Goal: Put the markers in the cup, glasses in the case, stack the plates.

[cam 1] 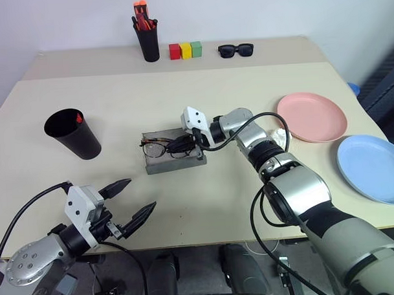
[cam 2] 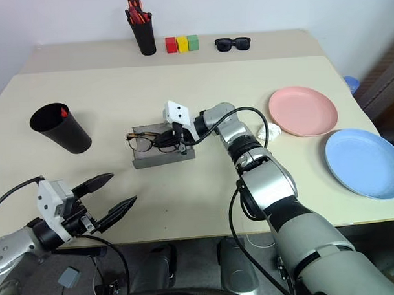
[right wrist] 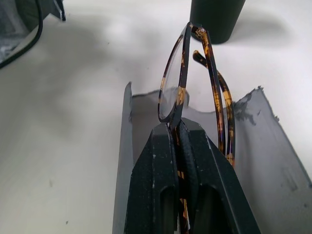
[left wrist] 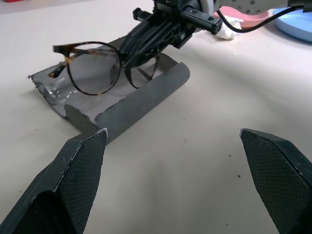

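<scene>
The grey case (cam 1: 173, 153) lies open in the middle of the table (cam 1: 205, 205), and everything here is placed from it. The right gripper (cam 1: 181, 144) reaches over the case from the side of the plates, its two black fingers (right wrist: 168, 180) pressed together on the frame of the glasses (left wrist: 100, 68). The glasses stand upright on edge above the open tray of the case, their far lens jutting past the end of the case that faces the cup; whether they touch the lining cannot be told.

The black cup (cam 1: 73, 133) stands well apart from the case, on the side away from the plates, with a red marker end (cam 1: 78, 117) showing inside it.

The pink plate (cam 1: 312, 116) and the light blue plate (cam 1: 372, 168) lie on the opposite side of the case, just beside each other and not stacked, the pink one nearer the case. A small white crumpled thing (cam 1: 281, 138) lies between the case and the pink plate.

The left gripper (cam 1: 133, 203) hangs near the table's front edge, on the near side of the case, fingers spread wide and empty, pointing toward it.
</scene>
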You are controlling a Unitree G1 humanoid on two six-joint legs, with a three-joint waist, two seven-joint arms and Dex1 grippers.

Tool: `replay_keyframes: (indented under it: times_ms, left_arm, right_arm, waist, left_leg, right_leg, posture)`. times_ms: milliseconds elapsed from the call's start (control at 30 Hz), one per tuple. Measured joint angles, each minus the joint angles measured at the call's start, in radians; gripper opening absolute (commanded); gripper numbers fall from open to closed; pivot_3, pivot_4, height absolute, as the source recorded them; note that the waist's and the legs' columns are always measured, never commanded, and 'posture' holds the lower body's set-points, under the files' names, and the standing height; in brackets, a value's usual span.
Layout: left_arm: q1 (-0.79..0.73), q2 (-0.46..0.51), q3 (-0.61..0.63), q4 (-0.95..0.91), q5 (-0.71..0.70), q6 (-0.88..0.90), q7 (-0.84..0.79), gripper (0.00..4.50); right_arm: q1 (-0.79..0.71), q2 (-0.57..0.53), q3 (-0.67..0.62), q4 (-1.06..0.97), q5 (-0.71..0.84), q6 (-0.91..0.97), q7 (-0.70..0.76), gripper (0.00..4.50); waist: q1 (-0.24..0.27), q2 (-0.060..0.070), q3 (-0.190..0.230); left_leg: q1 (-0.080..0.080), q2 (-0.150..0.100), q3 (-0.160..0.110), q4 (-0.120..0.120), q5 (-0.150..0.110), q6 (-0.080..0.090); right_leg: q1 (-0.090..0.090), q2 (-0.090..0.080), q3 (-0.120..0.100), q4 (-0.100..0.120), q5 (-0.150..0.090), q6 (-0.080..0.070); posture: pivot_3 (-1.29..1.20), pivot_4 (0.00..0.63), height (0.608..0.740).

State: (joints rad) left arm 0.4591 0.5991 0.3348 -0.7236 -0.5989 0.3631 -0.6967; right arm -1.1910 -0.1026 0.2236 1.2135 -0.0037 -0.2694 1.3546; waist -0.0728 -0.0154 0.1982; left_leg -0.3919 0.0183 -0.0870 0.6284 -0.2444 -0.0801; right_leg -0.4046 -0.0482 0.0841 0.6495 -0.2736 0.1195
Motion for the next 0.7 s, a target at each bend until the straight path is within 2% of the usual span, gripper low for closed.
replay_keyframes:
  times_ms: [700]
  left_arm:
    - [-0.004, 0.000, -0.011, -0.025, -0.001, 0.003, 0.028, 4.50]
  right_arm:
    - [0.000, -0.034, 0.006, 0.007, -0.094, -0.011, 0.057, 0.01]
  waist:
    - [0.000, 0.000, 0.000]
  left_leg:
    - [0.000, 0.000, 0.000, 0.000, 0.000, 0.000]
  right_leg:
    - [0.000, 0.000, 0.000, 0.000, 0.000, 0.000]
  posture:
    - [0.00, 0.150, 0.740]
